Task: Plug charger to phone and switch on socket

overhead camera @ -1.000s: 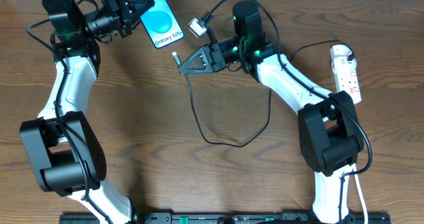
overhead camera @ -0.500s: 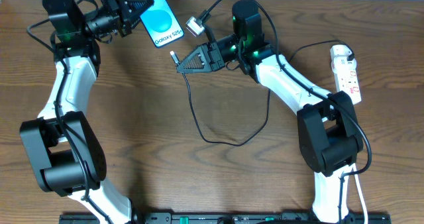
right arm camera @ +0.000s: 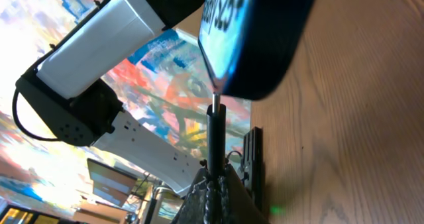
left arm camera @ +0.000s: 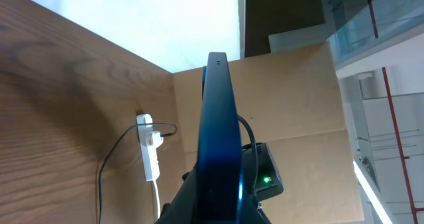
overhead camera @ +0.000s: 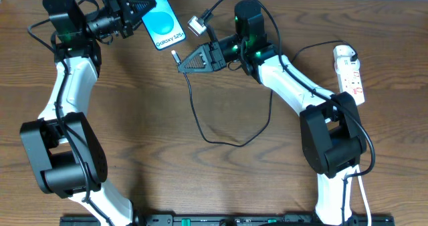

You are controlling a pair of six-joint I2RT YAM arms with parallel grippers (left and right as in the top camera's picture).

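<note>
Running off overhead's top: phone.

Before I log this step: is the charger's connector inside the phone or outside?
Outside: the right wrist view shows bare metal on the connector just short of the phone.

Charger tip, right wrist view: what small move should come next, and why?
Probably a short push of the right claw straight toward the phone's bottom edge. The charger tip sits just short of that edge with its metal end showing, so it looks lined up but not seated. The left claw holds the phone.
</note>
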